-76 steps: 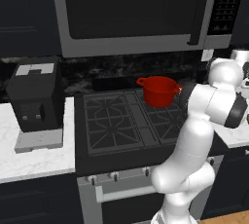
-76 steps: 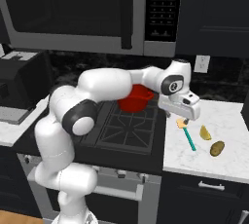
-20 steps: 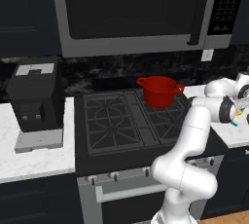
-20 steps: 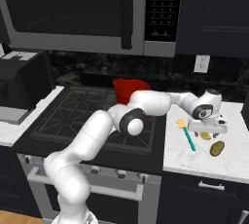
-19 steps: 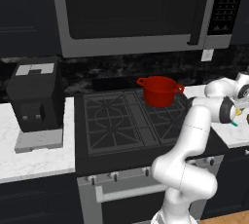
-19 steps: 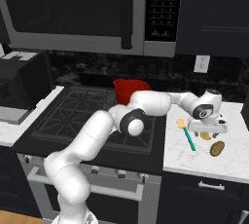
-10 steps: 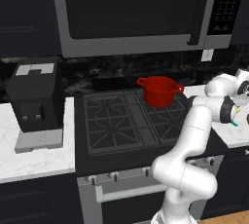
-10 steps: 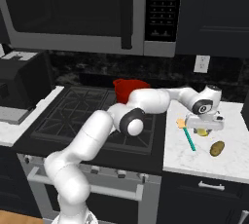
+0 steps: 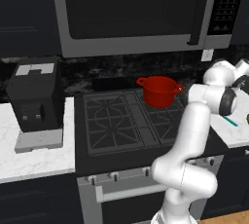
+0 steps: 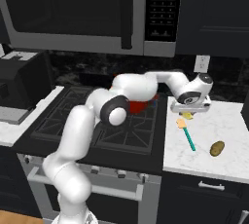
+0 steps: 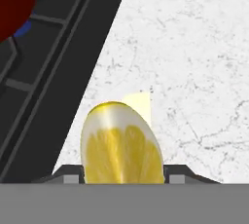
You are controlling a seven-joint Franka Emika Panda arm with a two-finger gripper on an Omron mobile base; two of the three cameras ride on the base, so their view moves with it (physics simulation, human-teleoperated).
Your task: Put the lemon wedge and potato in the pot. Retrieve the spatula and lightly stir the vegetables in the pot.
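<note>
Lifted off the table (image 10: 228, 135) since a second ago, the lemon wedge (image 11: 121, 147) sits clenched in the claw (image 10: 187, 114) — raised for carrying to the pot (image 9: 158, 90); potato (image 10: 217, 148) and spatula (image 10: 187, 134) wait.

Flat, even rendered light with no visible source. The dark cabinets stay dim, while the white marble bench (image 10: 214, 125) reads bright. Shadows are soft and faint. The lemon (image 11: 121, 145) up close looks coarse and slightly blurred.
</note>
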